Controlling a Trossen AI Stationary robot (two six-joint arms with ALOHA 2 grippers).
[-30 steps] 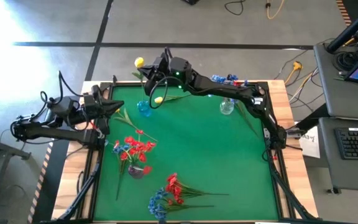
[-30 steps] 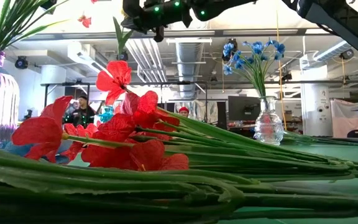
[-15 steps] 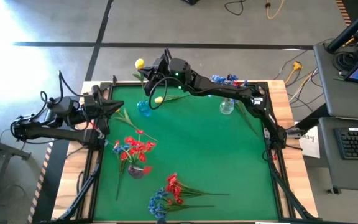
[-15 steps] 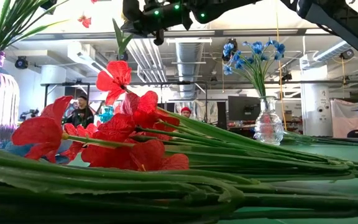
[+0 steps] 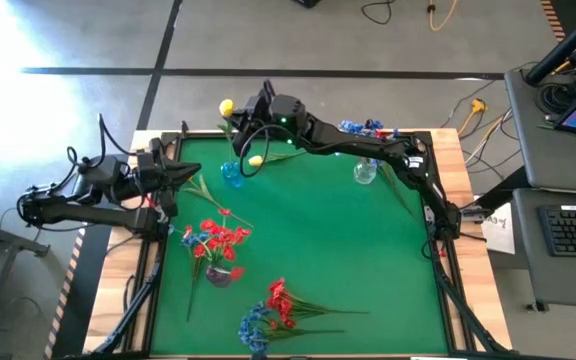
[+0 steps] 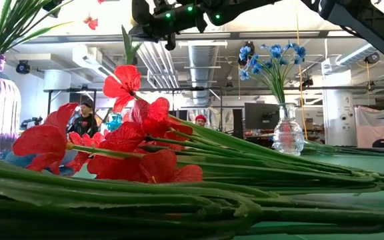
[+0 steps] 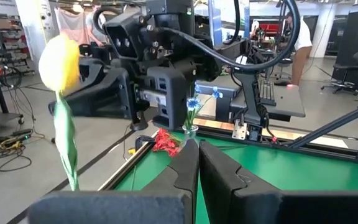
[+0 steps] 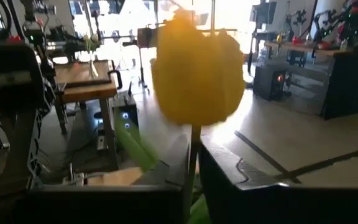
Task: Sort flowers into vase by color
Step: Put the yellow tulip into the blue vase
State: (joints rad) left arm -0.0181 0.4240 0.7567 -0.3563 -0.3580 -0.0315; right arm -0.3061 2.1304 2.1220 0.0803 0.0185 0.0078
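My right gripper (image 5: 236, 112) reaches to the table's far left and is shut on a yellow flower (image 5: 226, 104), whose blossom (image 8: 194, 68) stands just above the fingers. Below it a small blue vase (image 5: 232, 175) stands beside another yellow flower (image 5: 256, 160) lying on the mat. A clear vase (image 6: 287, 130) at the far right holds blue flowers (image 5: 358, 127). Red flowers (image 5: 218, 238) stand in a vase (image 5: 220, 275) at the left. Loose red and blue flowers (image 5: 271, 310) lie near the front edge. My left gripper (image 5: 192, 172) waits shut at the left edge, touching nothing. My right gripper pinches the yellow flower's thin stem (image 8: 192, 146) just under the blossom between its two fingers. The fingers lie level, coming from the table's right, across the stem. The flower stands about upright, with stem and leaf (image 6: 129, 40) hanging below the fingers. Where the lower end sits I cannot tell.
The green mat (image 5: 348, 250) has free room in its middle and right half. In the low view the loose stems (image 6: 179, 193) fill the foreground. People show in the room beyond the table. A desk with a keyboard (image 5: 573, 230) stands to the right.
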